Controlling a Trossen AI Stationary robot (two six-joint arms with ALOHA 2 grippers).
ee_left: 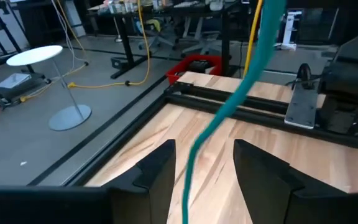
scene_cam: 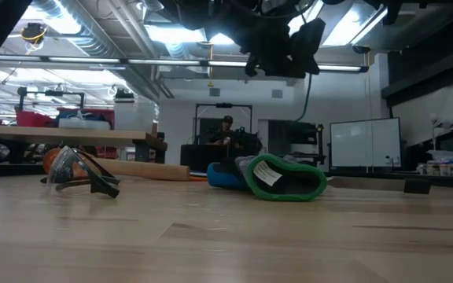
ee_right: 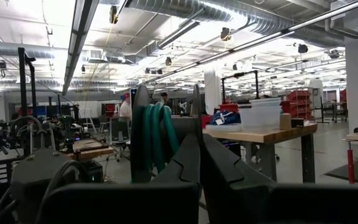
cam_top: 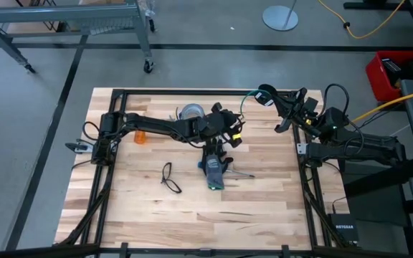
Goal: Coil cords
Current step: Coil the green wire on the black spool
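Observation:
A teal cord (cam_top: 248, 97) runs in an arc from my left gripper (cam_top: 236, 125) to a small dark disc (cam_top: 265, 93) at my right gripper (cam_top: 272, 99), above the table's far right. Several turns of the cord (ee_right: 157, 137) are wound on the disc. My left gripper (ee_left: 204, 168) is open, and the cord (ee_left: 229, 112) passes between its fingers; I cannot tell whether they touch it. My right gripper (ee_right: 202, 155) is shut on the disc. A pair of clear glasses with dark temples stands on the table left of the glove (cam_top: 214, 173); it also shows in the low view (scene_cam: 81, 174). My right gripper holds the disc by the dark flange (ee_right: 194, 121) beside the wound teal turns, pinched between its two fingers. The fingers hide the exact place of contact. The disc is lifted clear of the table, held edge-on, with the cord leading off toward my left gripper.
A black-and-blue glove with a green cuff (scene_cam: 285, 177) lies under my left gripper. A blue-grey tape roll (cam_top: 191, 112) and a small orange object (cam_top: 140, 136) sit at the far side. A black frame (cam_top: 192, 92) borders the table. A person shows in the room behind (scene_cam: 226, 130).

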